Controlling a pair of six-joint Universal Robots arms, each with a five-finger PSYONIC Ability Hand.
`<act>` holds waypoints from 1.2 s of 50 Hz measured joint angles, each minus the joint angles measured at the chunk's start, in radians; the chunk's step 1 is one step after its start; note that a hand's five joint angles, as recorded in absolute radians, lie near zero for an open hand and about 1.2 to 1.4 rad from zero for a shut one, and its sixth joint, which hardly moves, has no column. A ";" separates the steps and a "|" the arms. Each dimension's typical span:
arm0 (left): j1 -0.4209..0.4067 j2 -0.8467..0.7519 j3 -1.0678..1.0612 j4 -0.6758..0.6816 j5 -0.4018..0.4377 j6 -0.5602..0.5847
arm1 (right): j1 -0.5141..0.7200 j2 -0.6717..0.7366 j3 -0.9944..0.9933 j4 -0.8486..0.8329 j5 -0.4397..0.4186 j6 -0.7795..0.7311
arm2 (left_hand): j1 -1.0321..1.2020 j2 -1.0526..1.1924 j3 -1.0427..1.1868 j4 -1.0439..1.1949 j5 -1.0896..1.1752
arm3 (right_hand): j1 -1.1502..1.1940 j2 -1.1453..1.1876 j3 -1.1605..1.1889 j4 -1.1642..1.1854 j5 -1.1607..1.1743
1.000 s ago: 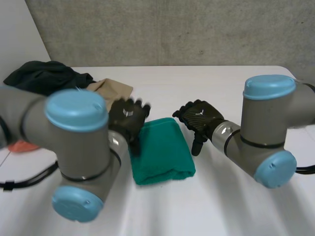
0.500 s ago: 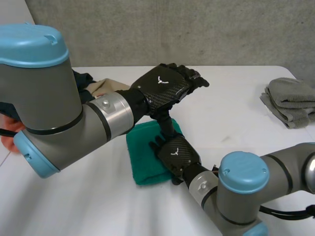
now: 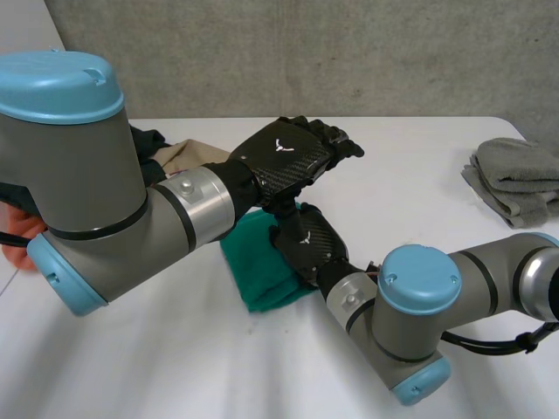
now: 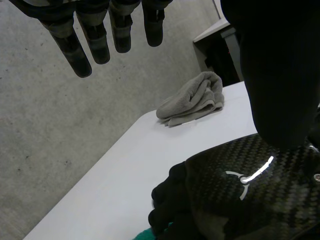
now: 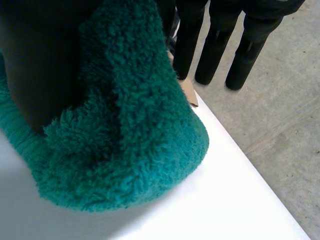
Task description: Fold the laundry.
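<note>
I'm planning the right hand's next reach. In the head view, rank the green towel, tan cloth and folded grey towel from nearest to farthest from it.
1. green towel, held in the right hand, mid-table.
2. tan cloth, toward the table's back left.
3. folded grey towel, at the table's right edge.

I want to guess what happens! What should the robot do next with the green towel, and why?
Probably lift the green towel with the right hand and start toward the folded grey towels. It already looks folded, the right hand seems to pinch it between thumb and straight fingers, and the left hand hovers open above.
</note>
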 measured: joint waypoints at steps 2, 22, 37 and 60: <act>0.001 0.000 0.000 0.000 0.000 0.000 | 0.000 0.010 -0.015 -0.001 0.000 0.001 | 0.000 0.000 0.000 0.000 0.001 | 0.318 0.330 0.316 0.318 0.000; 0.045 0.023 0.045 0.003 -0.006 -0.005 | -0.125 -0.016 -0.249 0.026 -0.030 0.021 | 0.000 0.000 0.000 0.000 0.000 | 0.456 0.508 0.514 0.527 0.000; 0.055 0.048 0.102 0.026 -0.006 -0.063 | -0.356 -0.042 -0.412 0.114 -0.052 0.036 | 0.000 0.000 0.000 0.000 0.000 | 0.456 0.508 0.519 0.528 0.000; 0.056 0.045 0.034 0.040 -0.004 -0.109 | -0.434 -0.049 -0.340 0.211 -0.140 0.053 | 0.000 0.000 0.000 0.000 0.000 | 0.479 0.508 0.519 0.529 0.000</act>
